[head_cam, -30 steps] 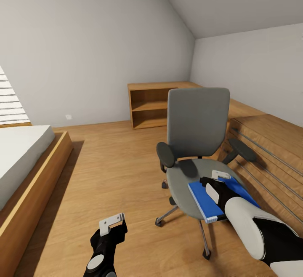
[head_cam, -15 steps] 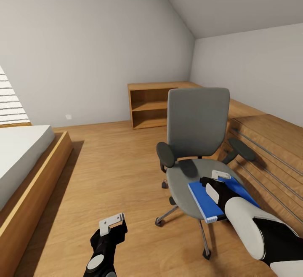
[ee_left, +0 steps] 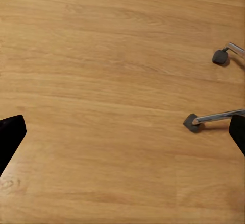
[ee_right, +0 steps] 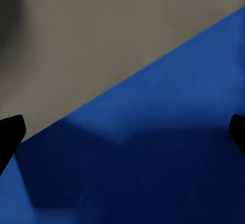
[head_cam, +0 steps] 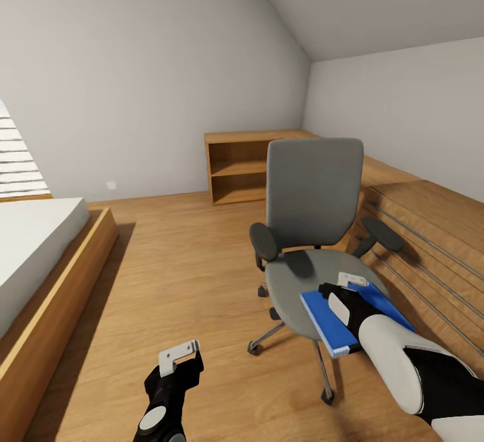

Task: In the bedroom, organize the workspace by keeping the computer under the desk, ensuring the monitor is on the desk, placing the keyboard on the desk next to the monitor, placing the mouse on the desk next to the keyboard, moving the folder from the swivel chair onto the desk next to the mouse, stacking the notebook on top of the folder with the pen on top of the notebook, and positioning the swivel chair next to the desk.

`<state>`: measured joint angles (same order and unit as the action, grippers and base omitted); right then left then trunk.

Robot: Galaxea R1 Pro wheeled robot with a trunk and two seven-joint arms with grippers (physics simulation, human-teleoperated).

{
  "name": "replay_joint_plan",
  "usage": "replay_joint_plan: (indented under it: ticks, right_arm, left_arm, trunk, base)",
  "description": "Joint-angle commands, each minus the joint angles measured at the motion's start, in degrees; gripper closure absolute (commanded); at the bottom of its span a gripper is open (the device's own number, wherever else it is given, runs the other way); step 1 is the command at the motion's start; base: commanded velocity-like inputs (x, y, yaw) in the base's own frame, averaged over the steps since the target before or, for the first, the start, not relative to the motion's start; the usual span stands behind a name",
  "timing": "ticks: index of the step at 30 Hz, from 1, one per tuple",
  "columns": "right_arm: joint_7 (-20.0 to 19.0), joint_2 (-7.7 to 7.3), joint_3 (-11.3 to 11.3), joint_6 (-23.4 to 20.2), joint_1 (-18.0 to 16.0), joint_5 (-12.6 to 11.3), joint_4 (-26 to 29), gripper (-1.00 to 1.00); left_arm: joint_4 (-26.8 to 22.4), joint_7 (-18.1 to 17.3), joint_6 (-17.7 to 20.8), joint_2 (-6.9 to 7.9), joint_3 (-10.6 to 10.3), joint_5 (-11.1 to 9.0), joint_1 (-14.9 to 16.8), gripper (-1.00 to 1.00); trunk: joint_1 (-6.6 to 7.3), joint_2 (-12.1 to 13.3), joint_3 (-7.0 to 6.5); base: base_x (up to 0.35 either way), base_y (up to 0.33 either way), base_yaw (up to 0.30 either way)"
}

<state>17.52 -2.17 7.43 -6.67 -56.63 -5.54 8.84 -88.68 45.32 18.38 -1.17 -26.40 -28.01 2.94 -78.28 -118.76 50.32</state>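
Observation:
The swivel chair, grey with black armrests, stands on the wooden floor right of the middle. The bright blue folder lies on the front of its seat, one corner hanging over the rim. My right gripper is open, right over the folder. In the right wrist view the folder spreads across the grey seat with the dark fingertips far apart. My left gripper hangs open and low over bare floor, left of the chair's base. In the left wrist view a chair caster lies close to one fingertip.
A bed with a wooden frame fills the left side. A low open wooden shelf stands against the back wall behind the chair. A light wooden drawer chest runs along the right wall, close to the chair.
The chair's seat and base sit slightly higher in the picture than before, while the folder and my right gripper keep their place. The view has also shifted a little. My left arm has not moved.

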Motion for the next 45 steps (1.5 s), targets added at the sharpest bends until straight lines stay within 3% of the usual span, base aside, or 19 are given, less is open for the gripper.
replay_joint_plan:
  ticks: [1, 6, 39, 45]
  right_arm:
    - [0.23, -0.01, 0.04, -0.19, 0.03, -0.78, -1.72, -1.0]
    - [0.23, -0.02, 0.04, -0.19, 0.03, -0.78, -1.72, -1.0]
    - [0.23, -0.04, 0.04, -0.19, 0.03, -0.85, -1.64, -1.0]
    - [0.23, -0.05, 0.04, -0.19, 0.03, -0.83, -1.63, -1.0]
  left_arm:
    - [-0.09, 0.38, 0.25, 0.0, -0.06, -0.26, 0.04, -1.0]
    - [-0.09, 0.38, 0.23, -0.04, -0.06, -0.24, 0.04, -1.0]
    - [-0.09, 0.45, 0.16, -0.06, -0.14, -0.2, 0.04, -1.0]
    - [-0.06, 0.41, 0.17, -0.06, -0.14, -0.21, 0.04, -1.0]
  trunk:
    - [0.0, -0.02, 0.06]
    - [0.0, -0.02, 0.06]
    - [7.25, 13.22, -5.86]
    - [7.25, 13.22, -5.86]
  base:
    - [-0.004, 0.0, 0.0]
    - [-0.001, 0.0, 0.0]
    - [0.0, 0.0, 0.0]
    - [0.0, 0.0, 0.0]
